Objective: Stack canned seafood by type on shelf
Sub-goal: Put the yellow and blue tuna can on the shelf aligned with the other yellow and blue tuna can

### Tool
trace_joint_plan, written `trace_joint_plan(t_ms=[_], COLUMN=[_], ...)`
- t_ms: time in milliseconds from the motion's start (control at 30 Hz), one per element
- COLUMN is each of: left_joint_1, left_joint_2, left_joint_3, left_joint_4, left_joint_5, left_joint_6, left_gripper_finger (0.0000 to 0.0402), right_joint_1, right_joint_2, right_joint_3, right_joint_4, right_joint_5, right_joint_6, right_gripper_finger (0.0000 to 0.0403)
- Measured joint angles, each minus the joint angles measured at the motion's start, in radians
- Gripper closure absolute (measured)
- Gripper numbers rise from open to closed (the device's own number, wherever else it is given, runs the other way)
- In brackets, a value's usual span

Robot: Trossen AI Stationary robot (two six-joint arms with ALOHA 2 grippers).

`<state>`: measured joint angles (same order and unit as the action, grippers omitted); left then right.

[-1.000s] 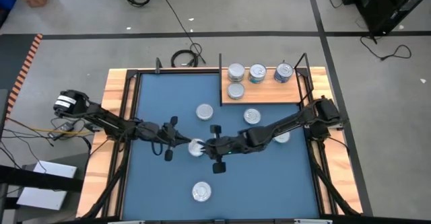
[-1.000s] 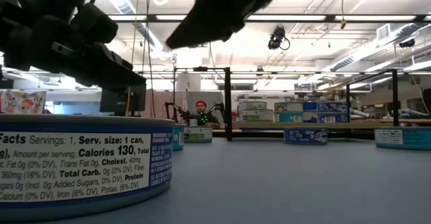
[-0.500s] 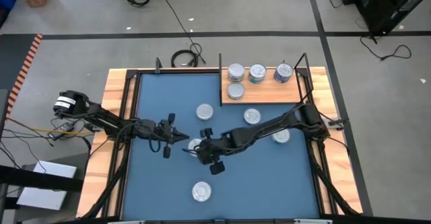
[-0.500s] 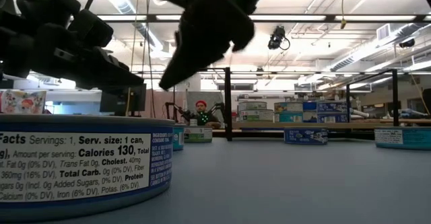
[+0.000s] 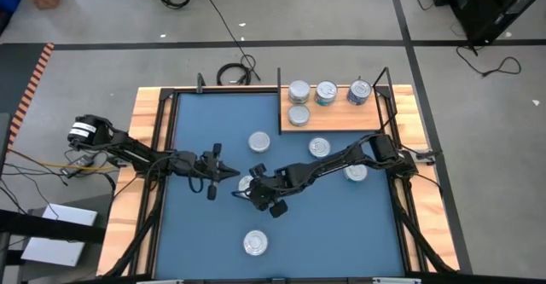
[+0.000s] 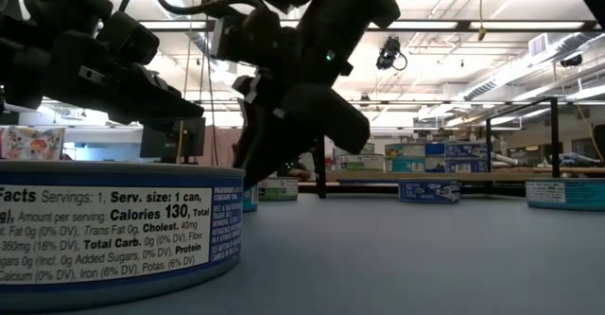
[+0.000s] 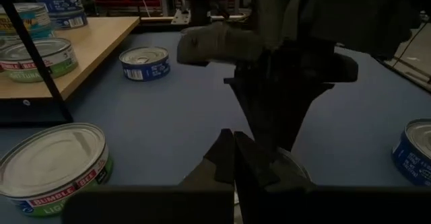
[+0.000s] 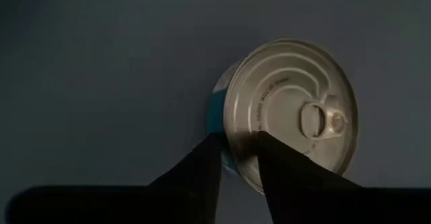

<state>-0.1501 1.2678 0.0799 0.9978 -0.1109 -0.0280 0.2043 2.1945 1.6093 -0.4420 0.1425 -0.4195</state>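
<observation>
Currently, the right gripper [image 8: 236, 158] is positioned over a tin [image 8: 289, 109] at the mat centre, fingers parted astride its rim; the left gripper [image 5: 229, 174], fully closed and empty, is held just beside.

Shelf [image 5: 341, 118]: three stacks of two tins stand along its back edge and a single tin sits at the front left; the front middle and right are bare wood.
Shelf posts: a black upright [image 5: 381, 86] flanks the right side, narrowing entry there.
Mat centre: the right gripper [image 5: 250, 188] and the left gripper [image 5: 229, 174] crowd one tin [image 5: 246, 182]; the right arm [image 5: 337, 160] lies slantwise across the path to the shelf.
Loose tins: one [image 5: 258, 142] left of the shelf, one [image 5: 319, 148] just below it, one [image 5: 356, 173] beside the right arm.
Near edge: a single tin [image 5: 254, 243]; open blue mat [image 5: 341, 224] on both sides of it.
</observation>
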Motion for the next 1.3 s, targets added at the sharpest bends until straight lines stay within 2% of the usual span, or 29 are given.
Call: trace_joint_plan(t_ms=[333, 633, 867, 1167, 1300], left_joint_1=[0.000, 0.000, 0.000, 0.000, 0.000], left_joint_2=[0.000, 0.000, 0.000, 0.000, 0.000], left_joint_3=[0.000, 0.000, 0.000, 0.000, 0.000], left_joint_4=[-0.009, -0.007, -0.009, -0.009, -0.009], left_joint_5=[-0.008, -0.009, -0.013, -0.013, -0.013], left_joint_6=[0.001, 0.001, 0.000, 0.000, -0.001], left_gripper_finger=[0.0400, 0.0400, 0.0400, 0.0400, 0.0400], right_joint_1=[-0.001, -0.007, -0.030, -0.086, -0.106], right_joint_2=[0.006, -0.034, -0.074, -0.091, -0.092], right_joint_3=[0.001, -0.003, -0.002, -0.001, -0.001], right_joint_4=[0.016, 0.016, 0.017, 0.029, 0.030], right_joint_5=[0.021, -0.006, -0.103, -0.382, -0.450], right_joint_6=[-0.064, -0.034, 0.066, 0.341, 0.434], right_gripper_finger=[0.0394, 0.0399, 0.0400, 0.0402, 0.0402])
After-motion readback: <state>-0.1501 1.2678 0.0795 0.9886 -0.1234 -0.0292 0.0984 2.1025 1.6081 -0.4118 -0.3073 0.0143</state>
